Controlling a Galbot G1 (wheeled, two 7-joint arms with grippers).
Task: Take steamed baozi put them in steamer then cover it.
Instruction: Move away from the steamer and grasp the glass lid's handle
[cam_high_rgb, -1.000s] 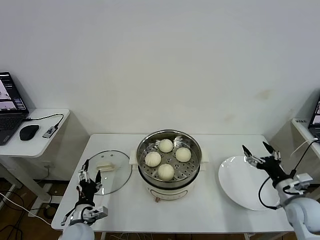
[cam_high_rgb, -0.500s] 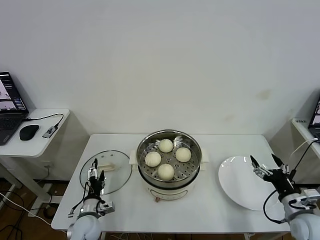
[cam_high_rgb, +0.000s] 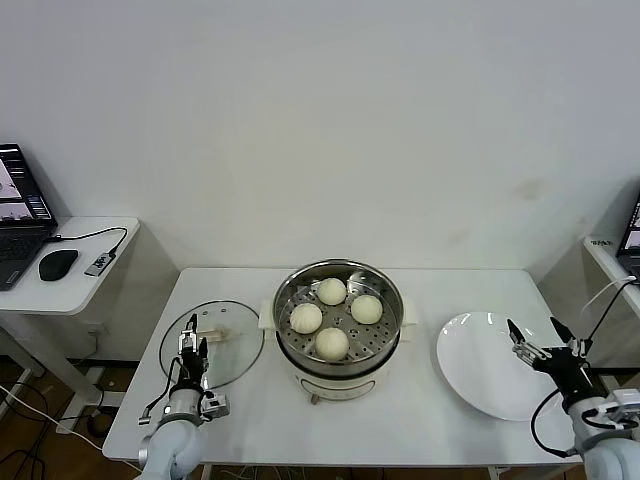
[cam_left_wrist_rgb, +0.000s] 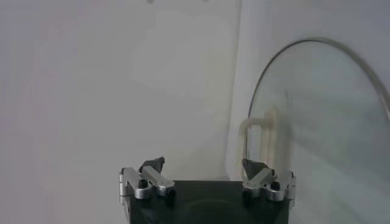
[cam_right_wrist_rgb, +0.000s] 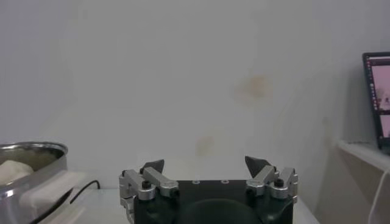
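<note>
Head view shows four steamed baozi (cam_high_rgb: 333, 313) already in the steamer (cam_high_rgb: 338, 322), so the risk is the left pincer (cam_high_rgb: 189, 349), spread open beside the cover (cam_high_rgb: 212, 342) on the desk (cam_high_rgb: 400, 410), skating off its flat handle (cam_high_rgb: 210, 334) while the open right pincer (cam_high_rgb: 544, 343) idles over the plate (cam_high_rgb: 490, 365).

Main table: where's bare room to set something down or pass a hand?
Free: the table front strip between steamer and plate, and the back edge behind both. The plate itself is bare. Crowded: left side, where the cover lies beside the steamer with the left hand over its near rim.
</note>
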